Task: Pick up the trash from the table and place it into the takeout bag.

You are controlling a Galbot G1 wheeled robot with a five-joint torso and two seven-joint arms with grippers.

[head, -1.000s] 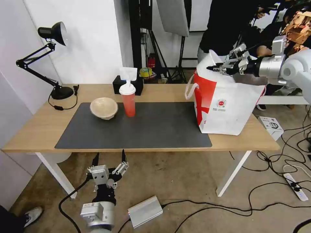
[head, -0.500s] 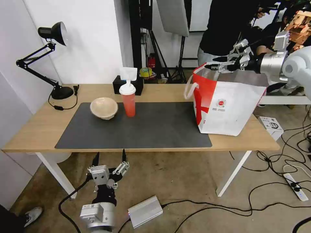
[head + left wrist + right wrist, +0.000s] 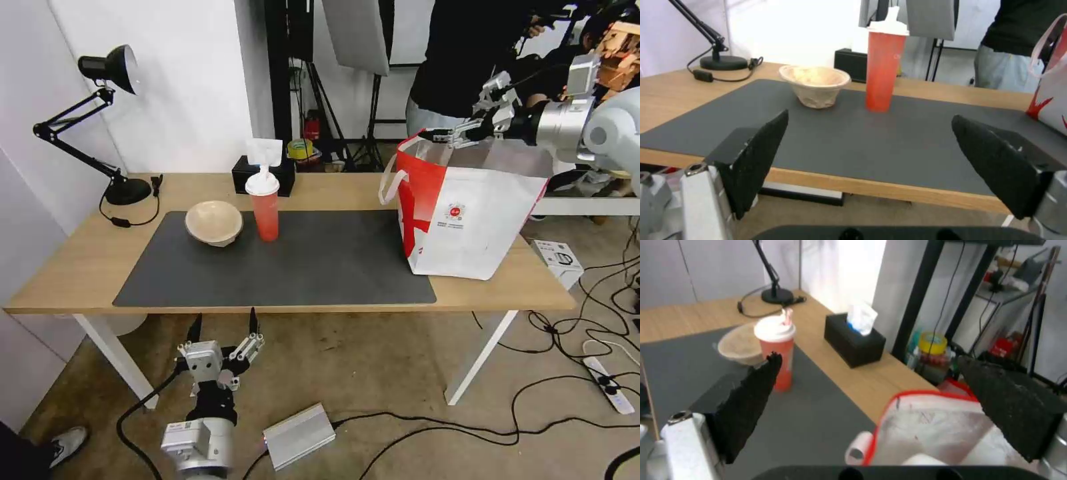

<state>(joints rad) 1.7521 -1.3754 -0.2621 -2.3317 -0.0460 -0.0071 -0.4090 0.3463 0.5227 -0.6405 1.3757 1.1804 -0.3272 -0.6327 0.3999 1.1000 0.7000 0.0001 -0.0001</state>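
Note:
A shallow beige paper bowl (image 3: 213,222) (image 3: 815,85) (image 3: 740,346) and a tall red cup (image 3: 265,207) (image 3: 882,66) (image 3: 775,348) with a white domed lid stand side by side on the dark grey mat (image 3: 320,267), on the table's (image 3: 80,267) left half. The white and red takeout bag (image 3: 467,220) (image 3: 929,426) stands open at the right end. My right gripper (image 3: 437,137) (image 3: 867,360) hovers open over the bag's far left rim, holding nothing. Open as well, my left gripper (image 3: 225,327) (image 3: 870,116) hangs below the table's front edge, pointing up.
A black desk lamp (image 3: 107,67) and a black tissue box (image 3: 263,175) sit along the back edge. A person (image 3: 467,53) stands behind the bag. On the floor lie cables, a grey box (image 3: 299,437) and a white box (image 3: 559,260).
My right arm has risen slightly over the bag. The white piece of trash my right gripper held has dropped into the bag, and its red rim now stands level. The left arm has stayed put.

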